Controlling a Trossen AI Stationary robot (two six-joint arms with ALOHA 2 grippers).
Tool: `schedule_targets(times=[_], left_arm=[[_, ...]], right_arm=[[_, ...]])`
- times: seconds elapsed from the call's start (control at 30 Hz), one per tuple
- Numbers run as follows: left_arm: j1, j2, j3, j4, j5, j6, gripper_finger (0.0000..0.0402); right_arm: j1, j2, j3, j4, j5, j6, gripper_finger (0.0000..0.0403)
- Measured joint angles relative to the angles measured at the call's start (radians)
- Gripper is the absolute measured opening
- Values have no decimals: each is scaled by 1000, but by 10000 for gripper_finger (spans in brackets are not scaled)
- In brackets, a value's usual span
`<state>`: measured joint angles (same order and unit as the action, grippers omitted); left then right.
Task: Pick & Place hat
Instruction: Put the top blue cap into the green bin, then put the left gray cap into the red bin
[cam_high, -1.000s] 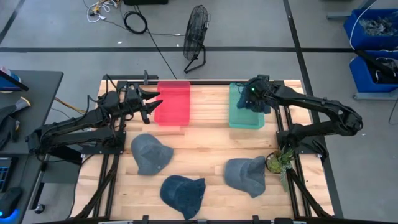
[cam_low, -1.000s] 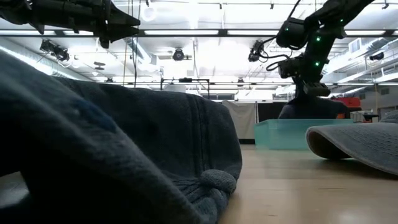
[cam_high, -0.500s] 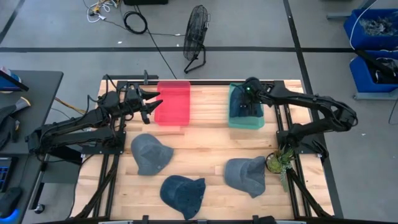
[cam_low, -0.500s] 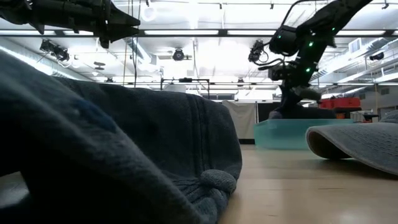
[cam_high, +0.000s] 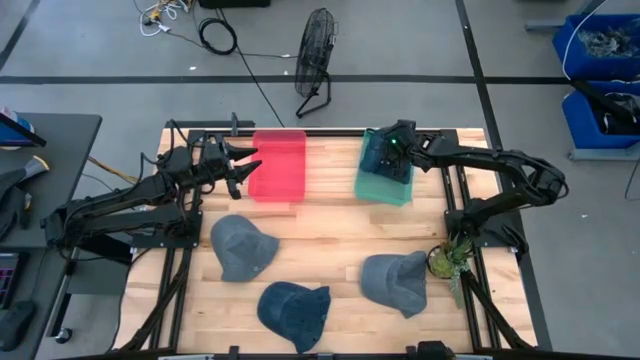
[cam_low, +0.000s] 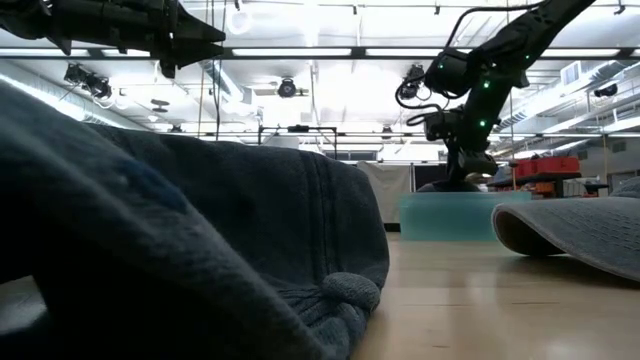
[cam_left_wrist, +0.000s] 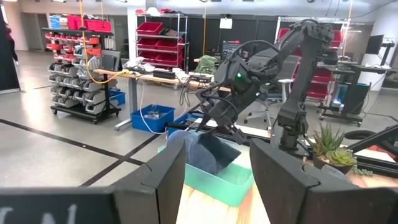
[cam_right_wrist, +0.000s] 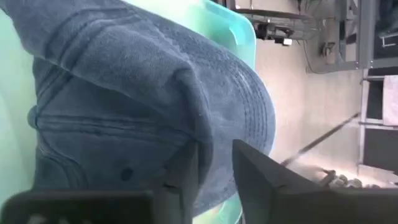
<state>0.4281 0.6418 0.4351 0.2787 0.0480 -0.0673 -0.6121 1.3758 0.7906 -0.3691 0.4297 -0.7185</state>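
A blue hat (cam_right_wrist: 143, 93) lies in the green bin (cam_high: 385, 188) at the far right of the table; it also shows in the left wrist view as the hat (cam_left_wrist: 199, 152). My right gripper (cam_right_wrist: 214, 155) reaches down into that bin, its fingers apart with a fold of the hat between them. My left gripper (cam_high: 248, 168) hangs open and holds nothing, just left of the red bin (cam_high: 278, 165). Three more blue hats (cam_high: 242, 247), (cam_high: 295, 312), (cam_high: 397, 281) rest on the wooden table, crowns up. My right gripper comes at the hat from above, one finger (cam_right_wrist: 186, 171) on either side of a raised fold of the crown (cam_right_wrist: 202, 134). Whether the fingers touch the cloth, I cannot tell. The hat rests inside the green bin.
A small potted plant (cam_high: 450, 260) stands at the table's right edge beside the nearest right hat. The red bin is at the far middle. In the low view a hat (cam_low: 180, 250) fills the foreground. Bare wood lies between the bins and the hats.
My right gripper has gone toward the table's left edge and down into the green bin with the hat, which has sunk from above the rim to inside it. The green bin has slid toward the table's left and turned a little.
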Motion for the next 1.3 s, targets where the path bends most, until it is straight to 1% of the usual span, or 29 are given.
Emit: schedule_targets(times=[0.07, 0.13, 0.23, 0.33, 0.43, 0.5, 0.6, 0.67, 0.77, 0.83, 0.87, 0.93, 1.0, 1.1, 1.17, 1.3], left_arm=[[0, 0, 0, 0, 0, 0, 183], [0, 0, 0, -1, 0, 0, 183], [0, 0, 0, -15, 0, 0, 183], [0, 0, 0, -36, 0, 0, 183], [0, 0, 0, -74, 0, -1, 183], [0, 0, 0, -90, 0, -1, 183], [0, 0, 0, -92, 0, -3, 183], [0, 0, 0, -89, 0, -31, 183], [0, 0, -1, -76, 0, -86, 183], [0, 0, -1, -67, 0, -116, 183], [-1, 0, -1, -64, 1, -133, 183], [-1, 0, -1, -60, 16, -143, 183], [-1, 0, -1, -55, 41, -150, 183], [-1, 0, -1, -51, 68, -122, 183], [-1, 0, 0, -51, 70, -106, 183], [-1, 0, -1, -51, 77, -104, 183]], right_arm=[[9, 0, 0, -9, 3, -11, 130], [25, 0, 0, -9, 33, -27, 144], [71, 0, 0, -12, 143, -30, 155], [140, -8, 0, -28, 261, -19, 156], [228, -26, 0, -51, 326, -15, 152], [291, -41, 0, -67, 329, 17, 148], [381, -71, 0, -88, 294, 73, 147], [436, -94, 2, -103, 290, 94, 147], [498, -119, 56, -181, 278, 164, 146], [525, -127, 116, -238, 233, 243, 146], [534, -129, 147, -267, 191, 286, 146], [544, -129, 204, -307, 63, 357, 146], [547, -130, 243, -313, -95, 399, 146], [547, -130, 257, -299, -298, 407, 146], [548, -129, 257, -298, -357, 409, 146], [550, -122, 257, -304, -360, 509, 146]])
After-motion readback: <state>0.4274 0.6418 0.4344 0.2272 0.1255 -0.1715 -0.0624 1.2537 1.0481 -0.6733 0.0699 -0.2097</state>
